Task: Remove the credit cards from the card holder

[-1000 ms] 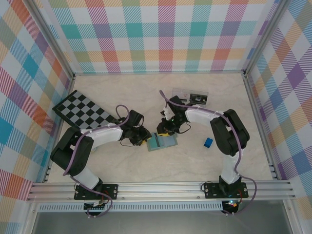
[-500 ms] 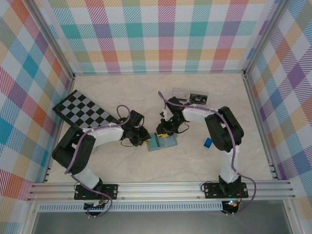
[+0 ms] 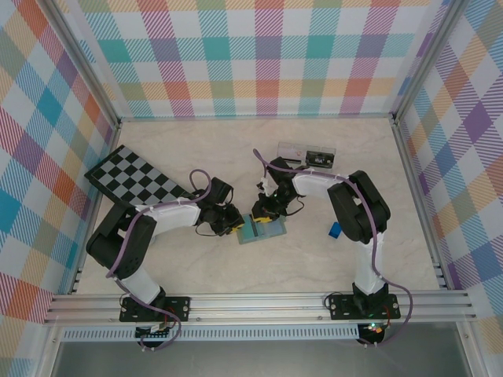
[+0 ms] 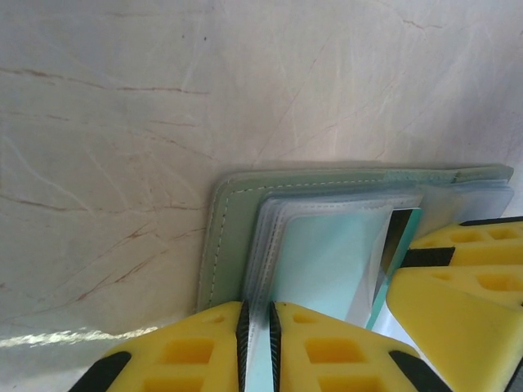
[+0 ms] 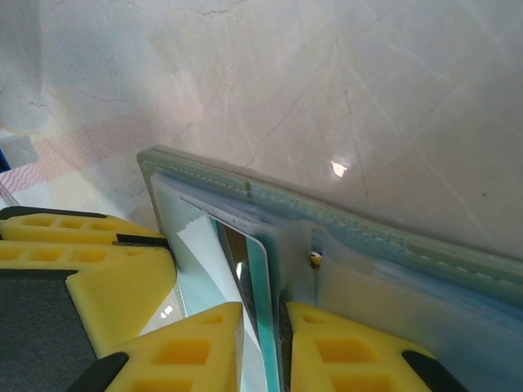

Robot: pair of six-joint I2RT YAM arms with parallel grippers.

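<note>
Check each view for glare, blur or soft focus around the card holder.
Top external: even light, sharp, soft shadows, card holder small. Left wrist: card holder stitching fairly crisp, yellow fingers blurred, pale glare streak on the table. Right wrist: fingers soft, card edge readable, one bright glint on the table.

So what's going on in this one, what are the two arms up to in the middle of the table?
Both arms are working on the sage-green card holder, which lies open on the table. The left gripper is shut on the edge of its clear inner sleeves, apparently pinning the holder down. The right gripper is pinched on a teal card that sticks partway out of a sleeve. The card is not yet free of the holder.
</note>
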